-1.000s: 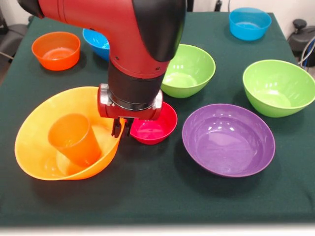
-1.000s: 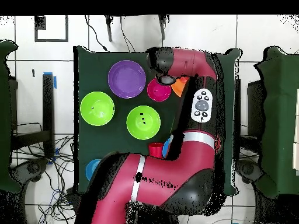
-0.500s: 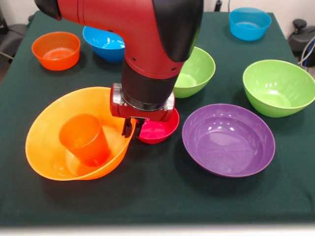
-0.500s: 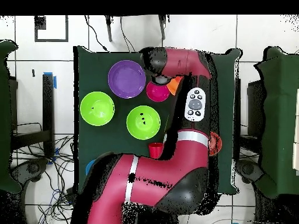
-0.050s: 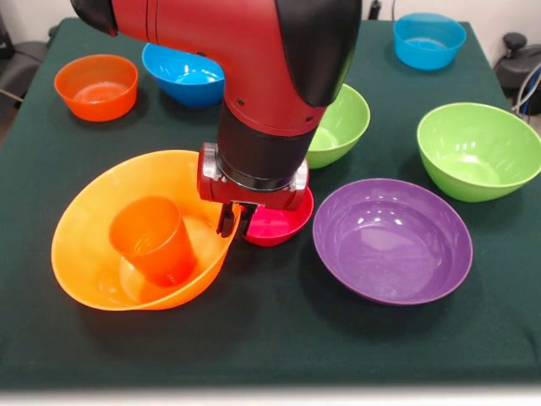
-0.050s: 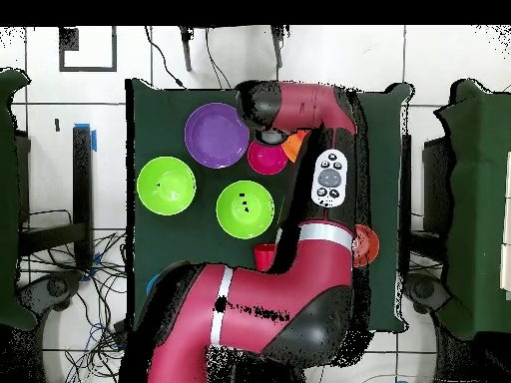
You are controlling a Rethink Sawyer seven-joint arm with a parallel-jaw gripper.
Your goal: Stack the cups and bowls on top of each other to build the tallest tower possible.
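Your pincer point(image 5: 233, 222) is low over the surface point(image 5: 270, 330), and its two dark tips sit close together at the rim of the big orange bowl point(image 5: 93, 254), on the side that faces the small crimson bowl point(image 5: 283, 224); they look closed on that rim, with one tip inside and one outside. The big orange bowl is tilted, with the rim at the pincer higher than the opposite rim; inside it the orange cup point(image 5: 152, 241) stands with its mouth up, leaning a little, just beside the pincer. The small crimson bowl is on the other side of the pincer, touching or nearly touching the tips, and the wrist covers part of it; you can also see it in the overhead view point(image 6: 267, 158), next to the arm's end. Beyond the crimson bowl from the pincer lies the wide purple bowl point(image 5: 392, 241), upright and apart from the others. Behind the pincer, one lime green bowl point(image 5: 342, 118) is half hidden by the arm; the second lime green bowl point(image 5: 478, 150) is well apart, past the purple one. Far behind the pincer you find a blue bowl point(image 5: 182, 74), the small orange bowl point(image 5: 95, 86) and another blue bowl point(image 5: 428, 40); the red cup point(image 6: 264, 257) shows only in the overhead view, against the arm.
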